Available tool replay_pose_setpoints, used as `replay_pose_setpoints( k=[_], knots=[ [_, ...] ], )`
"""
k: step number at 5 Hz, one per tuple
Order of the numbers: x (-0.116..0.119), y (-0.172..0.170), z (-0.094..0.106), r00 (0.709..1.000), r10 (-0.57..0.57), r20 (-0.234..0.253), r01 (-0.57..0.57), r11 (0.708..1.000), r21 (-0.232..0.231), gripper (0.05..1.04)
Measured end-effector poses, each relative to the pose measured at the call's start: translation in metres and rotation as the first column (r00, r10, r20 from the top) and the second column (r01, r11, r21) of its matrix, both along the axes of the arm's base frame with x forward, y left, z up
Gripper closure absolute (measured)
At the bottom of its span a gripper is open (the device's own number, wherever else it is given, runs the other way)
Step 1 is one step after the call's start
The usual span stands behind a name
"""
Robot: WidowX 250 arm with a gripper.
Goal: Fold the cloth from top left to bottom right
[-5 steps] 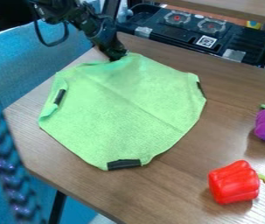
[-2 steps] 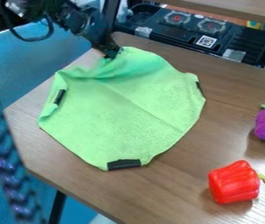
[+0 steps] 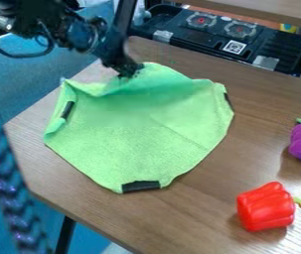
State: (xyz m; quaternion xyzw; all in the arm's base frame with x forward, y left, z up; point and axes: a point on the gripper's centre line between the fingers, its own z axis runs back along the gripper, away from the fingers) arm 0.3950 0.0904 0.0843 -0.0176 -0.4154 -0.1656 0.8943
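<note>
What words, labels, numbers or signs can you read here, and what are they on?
No words or numbers can be read.
Black stove: a square black-and-white code, a pattern whose content I can't read.
Green cloth: black strips, such as the bottom one, with no print I can make out.

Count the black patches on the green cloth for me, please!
3. On the green cloth, I see a left patch, a right patch and a bottom patch, all at its edges. Another could be hidden under the gripper.
</note>
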Motion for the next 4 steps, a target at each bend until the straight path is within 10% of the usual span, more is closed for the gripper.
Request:
replay_pose_setpoints(
  k=[4],
  knots=[
    [-0.076, -0.060, 0.010, 0.992, -0.125, -0.005, 0.125, 0.990, 0.068, 1.032]
  ],
)
